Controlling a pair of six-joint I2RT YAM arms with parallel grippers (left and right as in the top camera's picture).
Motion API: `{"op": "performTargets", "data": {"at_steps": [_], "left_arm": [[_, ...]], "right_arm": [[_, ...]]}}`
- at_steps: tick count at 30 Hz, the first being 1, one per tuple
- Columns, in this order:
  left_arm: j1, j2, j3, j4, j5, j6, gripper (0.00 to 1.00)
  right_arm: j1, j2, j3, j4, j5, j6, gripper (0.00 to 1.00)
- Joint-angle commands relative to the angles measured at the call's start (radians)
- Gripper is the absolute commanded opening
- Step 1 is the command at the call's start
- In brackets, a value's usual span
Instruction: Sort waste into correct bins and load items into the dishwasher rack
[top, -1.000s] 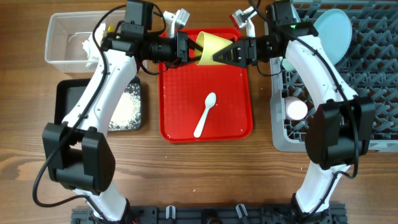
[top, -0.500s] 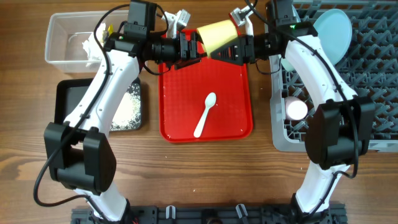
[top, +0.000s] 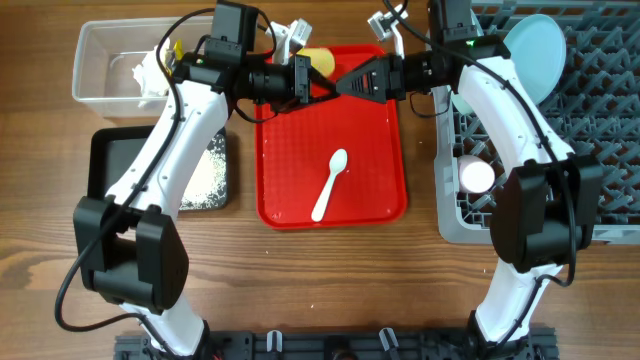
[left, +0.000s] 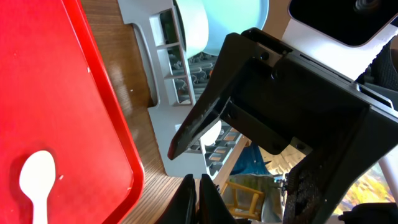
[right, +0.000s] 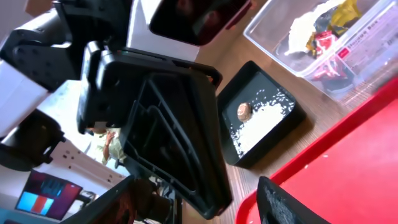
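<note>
Over the far end of the red tray (top: 370, 150) my two grippers meet tip to tip. My left gripper (top: 322, 88) (left: 199, 180) is shut with nothing in it. Facing it, my right gripper (top: 345, 85) (right: 196, 186) is open and holds nothing. A small part of the yellow cup (top: 318, 60) shows at the tray's far edge behind the left gripper, the rest hidden. The white spoon (top: 331, 183) (left: 36, 180) lies in the tray's middle. In the grey rack (top: 600, 120) stand a pale blue plate (top: 535, 55) and a white cup (top: 477, 176).
The clear tub (top: 100, 60) (right: 348, 56) at the back left holds white tissue (top: 148, 72) and wrappers (right: 326, 31). In front of it, the black tray (top: 110, 165) (right: 292, 106) holds white grains (top: 205, 170) and a brown food piece (right: 243, 111).
The yellow cup was held up in the right gripper's fingers. It has left them and dropped behind the left gripper at the tray's far edge. Both grippers stayed over the tray's far end.
</note>
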Motion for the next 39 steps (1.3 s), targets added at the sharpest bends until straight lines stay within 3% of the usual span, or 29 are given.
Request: {"op": "performTargets", "data": {"at_steps": [1, 2, 4, 6, 7, 9, 14, 21, 26, 27, 28, 29, 30, 31, 36, 39], "left_arm": [[-0.002, -0.007, 0.003, -0.038, -0.053, 0.016, 0.04], [-0.002, -0.007, 0.003, -0.064, -0.104, 0.016, 0.05], [-0.004, -0.007, 0.004, -0.143, -0.341, 0.016, 0.29], [-0.005, -0.007, 0.003, -0.158, -0.481, 0.016, 0.5], [-0.005, -0.007, 0.003, -0.157, -0.591, 0.016, 0.62], [-0.008, -0.005, 0.003, -0.135, -0.73, 0.012, 0.73], [-0.044, 0.092, 0.003, 0.111, -0.827, 0.011, 0.76], [-0.05, 0.298, 0.003, 0.431, -0.86, -0.073, 0.77], [-0.051, 0.38, 0.003, 0.584, -0.886, -0.126, 0.71], [-0.051, 0.398, 0.003, 0.611, -0.887, -0.142, 0.65], [-0.051, 0.414, 0.003, 0.633, -0.886, -0.156, 0.56], [-0.051, 0.436, 0.003, 0.653, -0.887, -0.204, 0.28], [-0.053, 0.441, 0.003, 0.66, -0.887, -0.241, 0.11], [-0.055, 0.443, 0.003, 0.665, -0.888, -0.251, 0.04], [-0.064, 0.412, 0.003, 0.612, -0.831, -0.25, 0.04], [-0.034, 0.303, 0.003, 0.446, -0.681, -0.249, 0.04]], "right_arm": [[0.005, 0.005, 0.0, 0.005, 0.097, 0.022, 0.62], [0.003, 0.005, 0.0, 0.01, 0.153, 0.043, 0.65], [-0.019, -0.002, 0.003, 0.042, 0.303, 0.109, 0.69], [-0.051, -0.02, 0.023, 0.048, 0.354, 0.143, 0.74], [-0.086, -0.046, 0.045, 0.046, 0.392, 0.169, 0.8], [-0.152, -0.111, 0.061, 0.045, 0.446, 0.195, 0.88], [-0.267, -0.225, 0.061, -0.026, 0.519, 0.211, 0.92], [-0.28, -0.229, 0.061, -0.113, 0.64, 0.21, 0.93], [-0.28, -0.229, 0.06, -0.114, 0.646, 0.211, 0.94], [-0.28, -0.229, 0.06, -0.114, 0.646, 0.211, 0.94], [-0.28, -0.229, 0.06, -0.114, 0.646, 0.211, 0.94], [-0.28, -0.229, 0.059, -0.115, 0.647, 0.211, 0.94], [-0.279, -0.229, 0.059, -0.117, 0.666, 0.211, 0.94], [-0.279, -0.229, 0.059, -0.117, 0.669, 0.211, 0.93], [-0.279, -0.229, 0.059, -0.116, 0.668, 0.211, 0.92], [-0.279, -0.229, 0.059, -0.119, 0.668, 0.209, 0.91]]}}
